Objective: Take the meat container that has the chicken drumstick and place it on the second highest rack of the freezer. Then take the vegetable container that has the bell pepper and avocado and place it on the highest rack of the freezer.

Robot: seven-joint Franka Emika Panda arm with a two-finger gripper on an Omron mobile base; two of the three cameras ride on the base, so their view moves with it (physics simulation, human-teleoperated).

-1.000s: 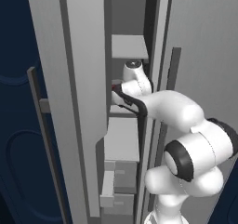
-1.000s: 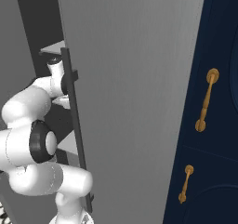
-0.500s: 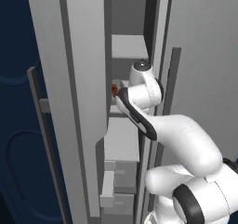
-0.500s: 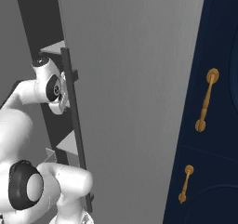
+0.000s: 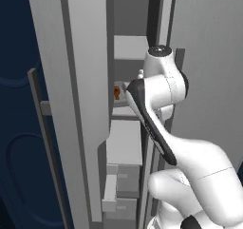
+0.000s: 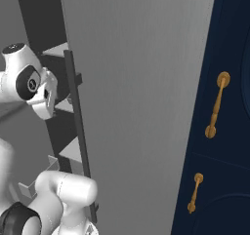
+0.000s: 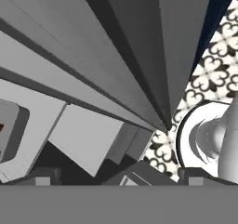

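Note:
The freezer (image 5: 85,81) stands open, its door swung left. A grey meat container (image 5: 122,92) with the reddish-brown chicken drumstick (image 5: 116,91) rests on the second highest rack (image 5: 124,111), below the highest rack (image 5: 129,47). My arm's wrist stands in front of that shelf, just right of the container. In the hand view my gripper (image 7: 121,177) is open with nothing between its tips and looks down the shelf fronts; the container (image 7: 10,125) sits at the left edge, apart from the fingers. The gripper (image 6: 47,111) hangs by the shelf edges. The bell pepper and avocado are out of view.
A third shelf slab (image 5: 124,141) and grey drawers (image 5: 124,185) lie below. The door's bar handle (image 5: 43,142) stands at left, another vertical bar (image 6: 78,131) beside my arm. Navy cabinets with brass handles (image 6: 216,105) are at right. Patterned floor tiles (image 7: 211,74) lie below.
My hand has drawn back out of the shelf space and the wrist has risen. The container with the drumstick stays on the shelf, free of the fingers.

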